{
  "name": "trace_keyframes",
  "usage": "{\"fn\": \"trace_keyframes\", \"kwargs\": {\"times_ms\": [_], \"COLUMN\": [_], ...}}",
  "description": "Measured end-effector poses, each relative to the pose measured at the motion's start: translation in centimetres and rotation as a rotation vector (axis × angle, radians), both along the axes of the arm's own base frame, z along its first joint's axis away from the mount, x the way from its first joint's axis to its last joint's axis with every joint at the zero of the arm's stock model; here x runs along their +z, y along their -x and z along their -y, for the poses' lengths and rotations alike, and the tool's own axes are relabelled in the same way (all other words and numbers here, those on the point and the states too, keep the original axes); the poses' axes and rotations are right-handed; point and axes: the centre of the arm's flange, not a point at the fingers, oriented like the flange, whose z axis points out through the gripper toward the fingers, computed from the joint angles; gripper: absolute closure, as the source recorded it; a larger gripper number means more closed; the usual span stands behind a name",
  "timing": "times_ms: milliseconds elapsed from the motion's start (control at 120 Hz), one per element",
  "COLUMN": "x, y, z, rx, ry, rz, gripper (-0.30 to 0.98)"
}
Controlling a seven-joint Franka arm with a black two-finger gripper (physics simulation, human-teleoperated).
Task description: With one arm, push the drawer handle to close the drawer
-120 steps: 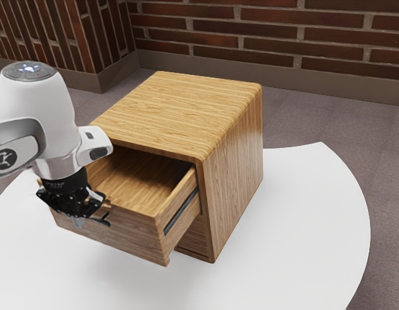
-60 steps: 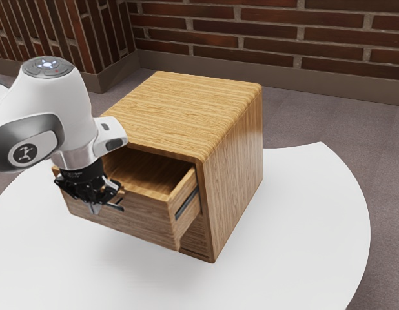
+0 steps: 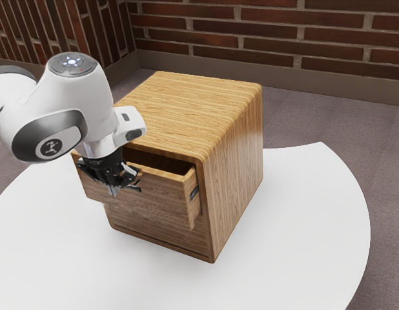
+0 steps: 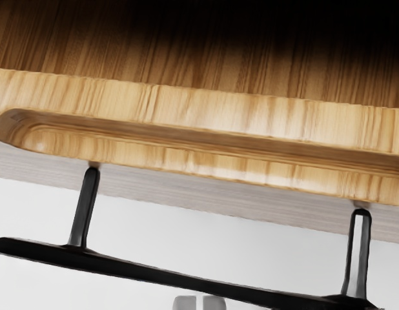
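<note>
Gripper (image 3: 113, 190) hovering at the handle (image 4: 154, 272) of a partly open drawer (image 3: 157, 196).
In the exterior view, the gripper is pointing down left of centre, its fingers standing nearly together in a narrow pose; whether they are touching the handle is hard to tell. The drawer is jutting from the wooden cabinet (image 3: 233, 161) in the middle of the frame, which is resting on a white table (image 3: 309, 213). In the wrist view, the black handle is running along the drawer front on two posts, just beside the fingertips.
</note>
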Motion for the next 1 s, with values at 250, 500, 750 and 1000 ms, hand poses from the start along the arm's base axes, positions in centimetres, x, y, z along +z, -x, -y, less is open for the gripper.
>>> {"fn": "trace_keyframes", "kwargs": {"times_ms": [250, 500, 750, 1000], "x": [-0.7, -0.6, 0.0, 2.6], "y": [-1.7, -3.3, -3.7, -2.8], "z": [-0.1, -0.5, -0.2, -0.1], "rx": [-0.038, -0.068, -0.062, -0.020], "ry": [-0.035, -0.062, -0.035, -0.029], "rz": [0.048, 0.095, 0.090, 0.065], "gripper": [0.79, 0.79, 0.79, 0.79]}}
